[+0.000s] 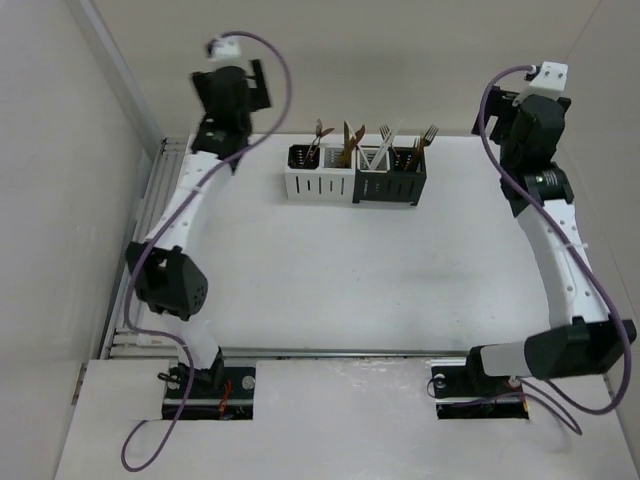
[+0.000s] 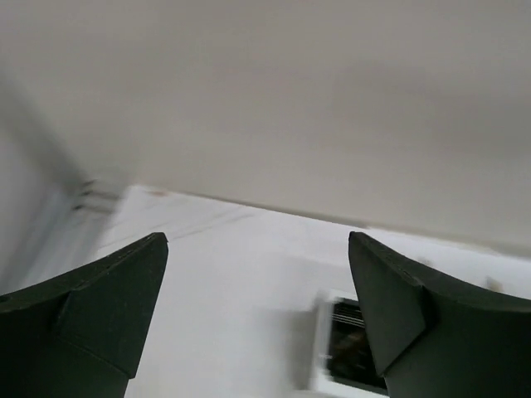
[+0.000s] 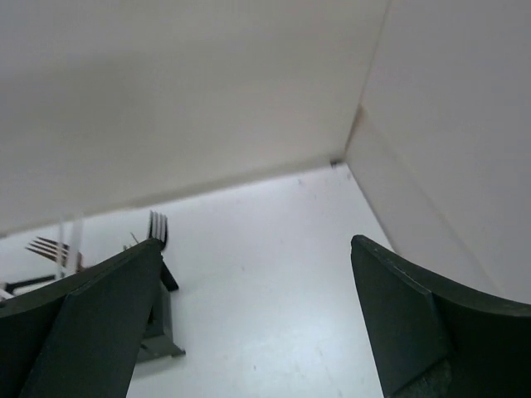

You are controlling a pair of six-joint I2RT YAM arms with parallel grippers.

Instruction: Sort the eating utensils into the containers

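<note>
Table (image 1: 300, 270): utensils (image 1: 348, 138) apparently inside containers (image 1: 318, 184); left gripper (image 2: 257, 242), right gripper (image 3: 256, 243) spread.

table (image 1: 330, 280): white | carries: white container pair (image 1: 318, 184) touching black container pair (image 1: 392, 187) | far middle

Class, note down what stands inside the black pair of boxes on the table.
Forks and thin white chopsticks stand in the black boxes, tops poking out above the rims. Their lower ends are hidden behind the box sides.

Plain beige walls (image 1: 400, 50) enclose a white table (image 1: 330, 280) under even light
</note>
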